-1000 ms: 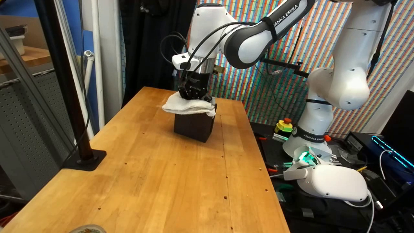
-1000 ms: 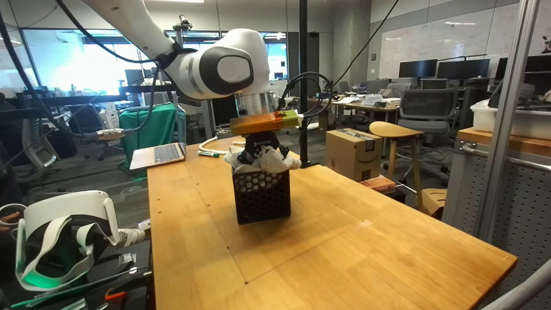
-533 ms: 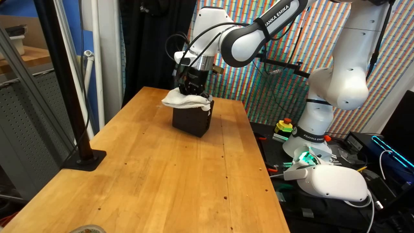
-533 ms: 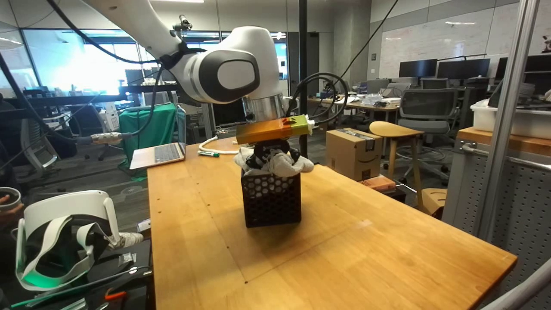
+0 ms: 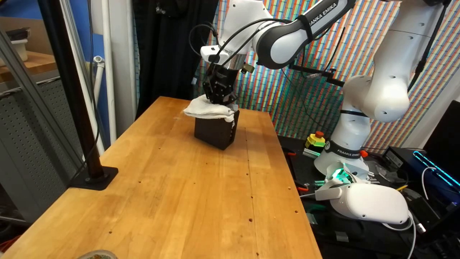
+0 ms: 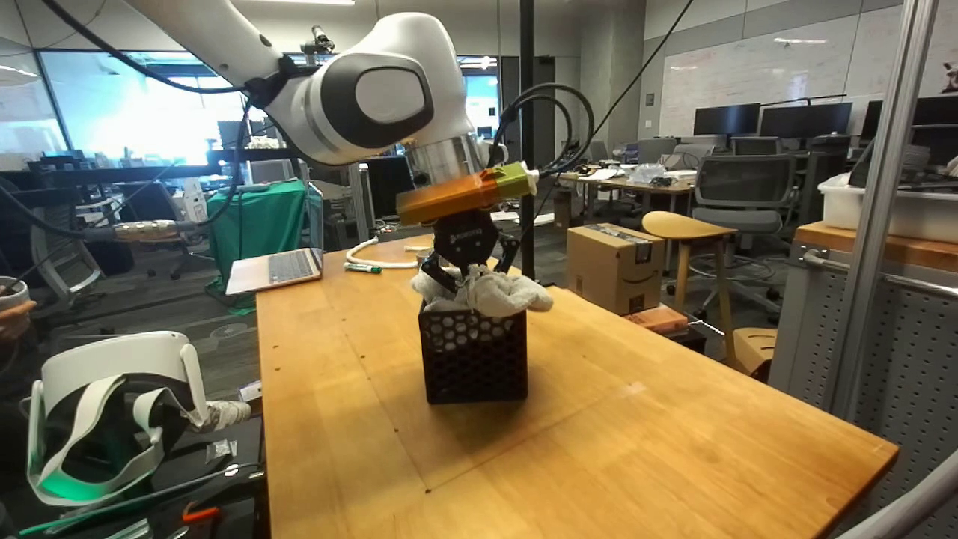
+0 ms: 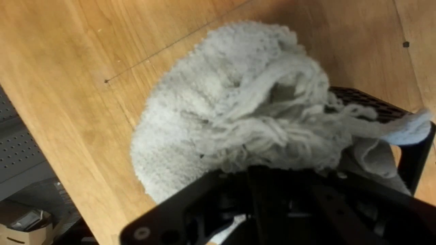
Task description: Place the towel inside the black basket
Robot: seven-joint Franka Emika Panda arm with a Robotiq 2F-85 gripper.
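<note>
Wrist view: towel (image 7: 218,112) spread across the middle, just past the tool (image 7: 279,170). White terry, nubbly pile, rounded into a lump; stringy, looped fringe bunched where the fingers (image 7: 235,185) come in. Tool matte black, its fingers angled inward and drawn together on a gathered pinch of the cloth; the very tips are buried.

Black basket (image 6: 475,367) directly below the tool. Boxy, thin-rimmed; in an exterior view one wall is pierced with a honeycomb of hexagons. Pale cloth shows through the upper holes, so part of the towel sits inside; the rest mounds above the rim under the tool, a thick fold drooping past the rim to one side.

Desk (image 6: 673,434) beneath the tool: smooth honey-toned wood, fine plank seams, small dark holes. The basket's base rests on it.

Just above the tool, a glossy orange block-shaped casing (image 6: 449,201) with yellow-green end; black cables (image 6: 554,86) arc beside it in wide loops. Beyond the tool, an open laptop (image 6: 288,268), flat and pale, and a bent white tube (image 6: 397,264). Well apart from the tool, off the desk, a brown cardboard box (image 6: 599,269), square-cornered, with a dark strip of tape along its top.
</note>
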